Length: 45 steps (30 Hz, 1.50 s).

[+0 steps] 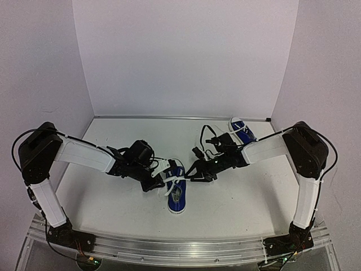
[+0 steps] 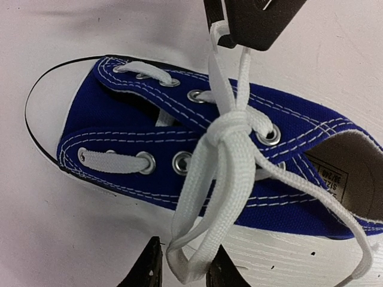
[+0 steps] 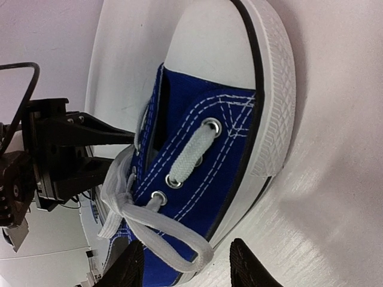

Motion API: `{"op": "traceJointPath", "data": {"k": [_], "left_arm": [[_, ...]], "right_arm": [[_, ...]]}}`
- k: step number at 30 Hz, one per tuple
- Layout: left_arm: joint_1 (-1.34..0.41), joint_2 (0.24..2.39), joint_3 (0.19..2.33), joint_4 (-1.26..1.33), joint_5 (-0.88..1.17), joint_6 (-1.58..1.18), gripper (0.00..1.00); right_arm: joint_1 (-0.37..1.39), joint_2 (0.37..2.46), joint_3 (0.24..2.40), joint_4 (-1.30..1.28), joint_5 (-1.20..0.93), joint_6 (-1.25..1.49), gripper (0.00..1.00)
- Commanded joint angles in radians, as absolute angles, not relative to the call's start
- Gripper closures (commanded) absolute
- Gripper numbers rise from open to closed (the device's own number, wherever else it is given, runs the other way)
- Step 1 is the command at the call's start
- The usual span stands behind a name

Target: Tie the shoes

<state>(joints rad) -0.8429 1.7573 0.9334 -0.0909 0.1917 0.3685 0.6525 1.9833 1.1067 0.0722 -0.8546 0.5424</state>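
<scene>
The near blue shoe [image 1: 176, 192] lies on the table between my grippers, toe toward the back wall; its white laces are tied in a knot [image 2: 233, 127] with two loops. My left gripper [image 1: 159, 176] is at the shoe's left side, jaws a little apart, with the end of one loop [image 2: 187, 263] lying between the fingertips [image 2: 220, 272]. My right gripper [image 1: 197, 170] is at the shoe's right side, jaws wide open, with the other loop [image 3: 191, 251] resting slack between them on the shoe's side [image 3: 203, 173]. The second shoe [image 1: 242, 131] lies at the back right.
The right arm's black cables [image 1: 206, 138] arch over the table beside the far shoe. White walls close the table at the back and both sides. The aluminium rail [image 1: 180, 248] runs along the near edge.
</scene>
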Motion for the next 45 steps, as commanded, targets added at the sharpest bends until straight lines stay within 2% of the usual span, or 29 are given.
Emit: {"op": "traceJointPath", "data": {"k": [1, 5, 11, 16, 23, 31, 45], "left_arm": [[-0.836, 1.769, 0.976, -0.106, 0.201, 0.377, 0.79], [-0.829, 1.767, 0.981, -0.112, 0.188, 0.373, 0.87], [-0.821, 1.734, 0.972, -0.112, 0.140, 0.367, 0.96], [-0.817, 1.711, 0.962, -0.124, 0.115, 0.367, 1.00], [-0.799, 1.694, 0.947, -0.140, 0.095, 0.358, 1.00], [-0.795, 1.685, 0.920, -0.109, 0.099, 0.323, 1.00], [-0.758, 1.681, 0.934, -0.157, 0.080, 0.274, 1.00]], "right_arm": [[0.656, 2.014, 1.150, 0.136, -0.902, 0.559, 0.56], [0.655, 2.018, 1.142, 0.154, -0.916, 0.569, 0.65], [0.655, 1.980, 1.111, 0.158, -0.911, 0.570, 0.89], [0.655, 1.948, 1.077, 0.158, -0.894, 0.570, 1.00], [0.654, 1.897, 1.011, 0.167, -0.828, 0.590, 1.00], [0.654, 1.833, 0.896, 0.292, -0.717, 0.719, 1.00], [0.637, 1.808, 0.812, 0.299, -0.631, 0.751, 1.00]]}}
